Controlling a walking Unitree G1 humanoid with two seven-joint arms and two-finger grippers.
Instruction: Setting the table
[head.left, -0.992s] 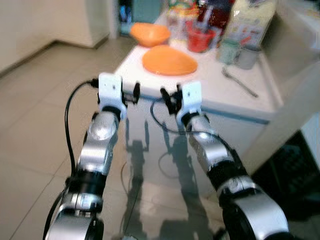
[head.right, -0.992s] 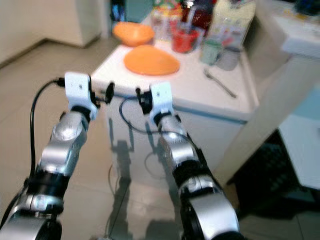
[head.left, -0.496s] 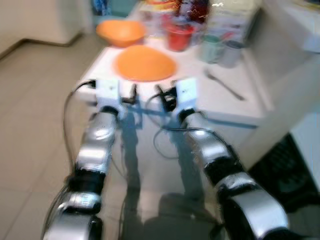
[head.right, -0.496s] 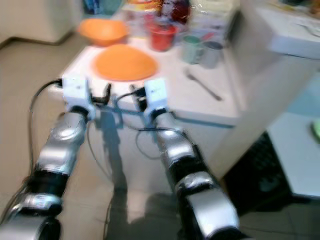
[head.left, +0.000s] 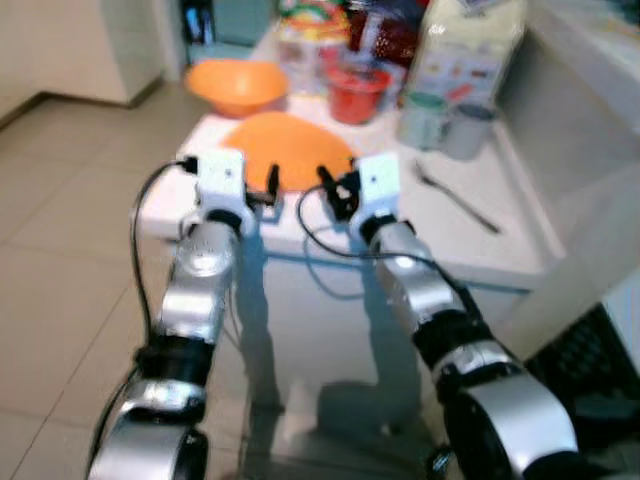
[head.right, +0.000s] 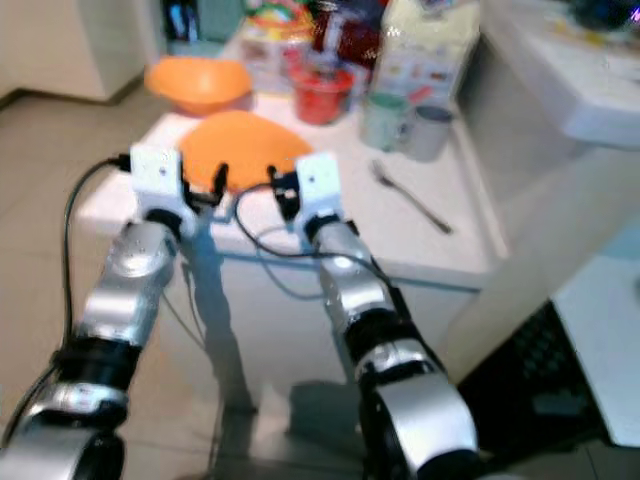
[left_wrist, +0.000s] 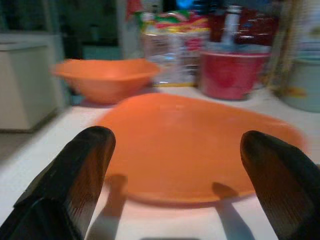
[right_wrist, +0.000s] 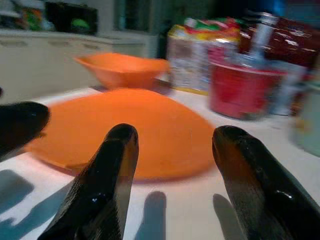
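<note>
An orange plate (head.left: 291, 148) lies near the front of a small white table (head.left: 470, 245), and also appears in the wrist views (left_wrist: 195, 145) (right_wrist: 130, 125). Both arms reach forward side by side at the table's front edge. My left gripper (head.left: 272, 183) is open just short of the plate's near rim, its fingers (left_wrist: 80, 170) spread wide with nothing between them. My right gripper (head.left: 329, 189) is open too, with its fingers (right_wrist: 110, 170) pointing at the plate's near side. A metal fork (head.left: 456, 196) lies to the right of the plate.
Behind the plate stand an orange bowl (head.left: 238, 85), a red cup (head.left: 358, 92), two mugs (head.left: 442, 122), a carton (head.left: 465, 45) and food packets. A white counter (head.left: 590, 90) rises on the right, with a black crate (head.left: 600, 380) below it. Beige tiled floor lies on the left.
The camera has come closer to the table. Both grippers have advanced from short of the table's edge to the near rim of the orange plate. Their fingers stay open.
</note>
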